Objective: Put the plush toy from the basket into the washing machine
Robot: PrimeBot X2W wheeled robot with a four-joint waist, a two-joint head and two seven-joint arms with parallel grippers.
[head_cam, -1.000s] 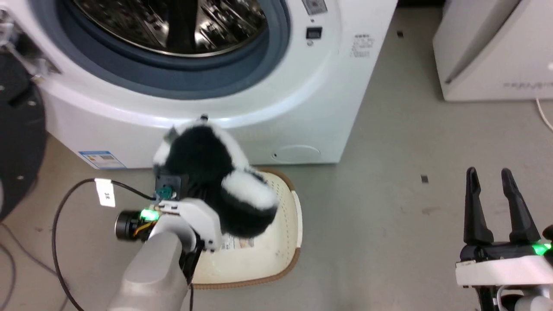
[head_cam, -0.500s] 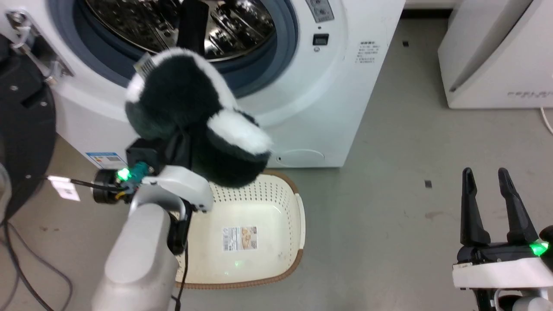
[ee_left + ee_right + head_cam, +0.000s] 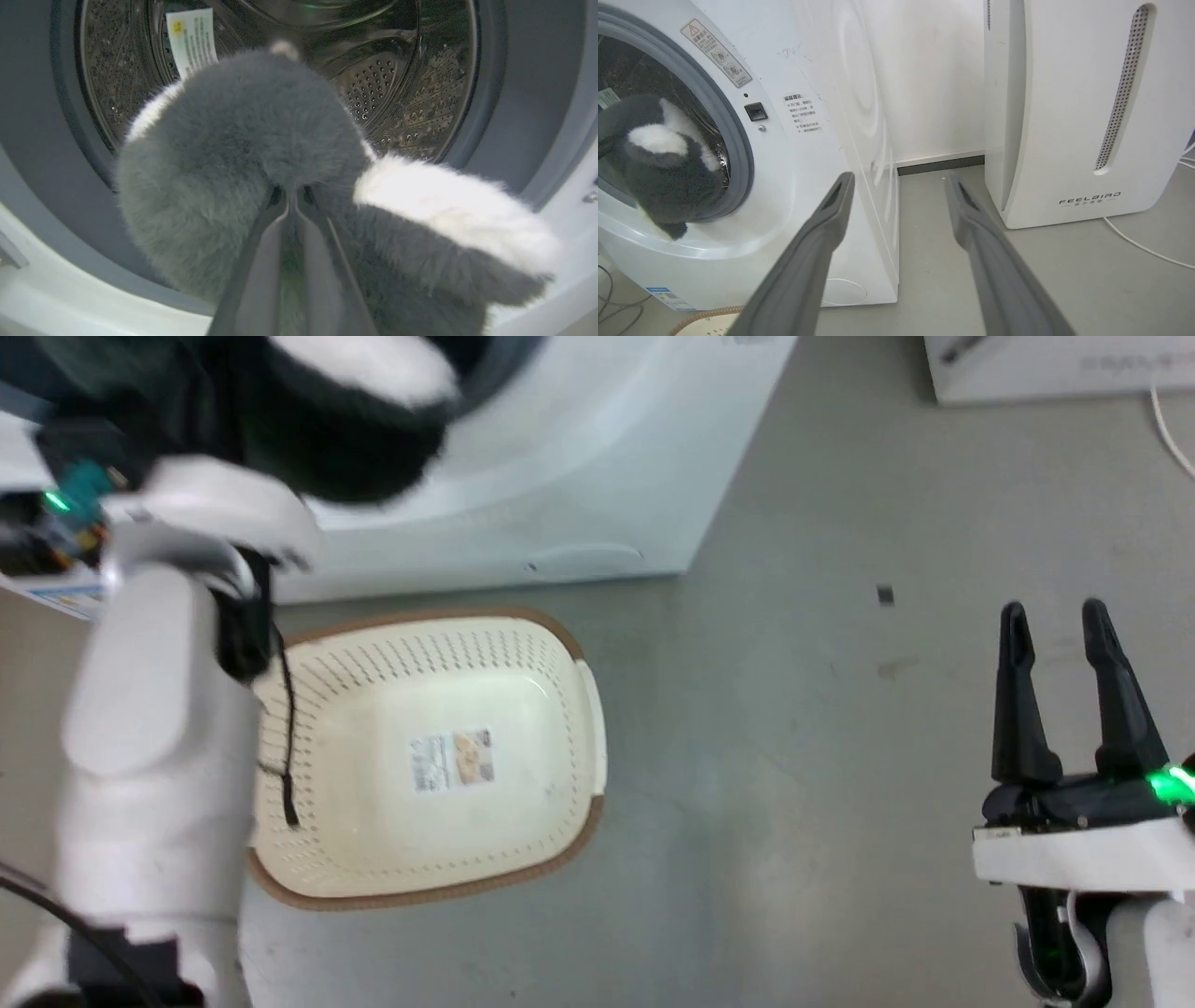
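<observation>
Though it hung lower, the plush toy (image 3: pixel 243 154) now reaches the washing machine (image 3: pixel 808 186).

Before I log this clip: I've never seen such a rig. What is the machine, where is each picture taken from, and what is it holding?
It is a wheeled robot with two arms, each ending in a two-finger gripper. The head view looks down from its head at the floor. Each wrist view looks along one gripper's fingers. The left gripper is shut on the toy, a fluffy black and white plush, and holds it at the mouth of the washer, in front of the steel drum. The basket stands on the floor by the washer, with a label on its bottom. The right gripper is open and holds nothing. The white box beside the washer is another appliance.
</observation>
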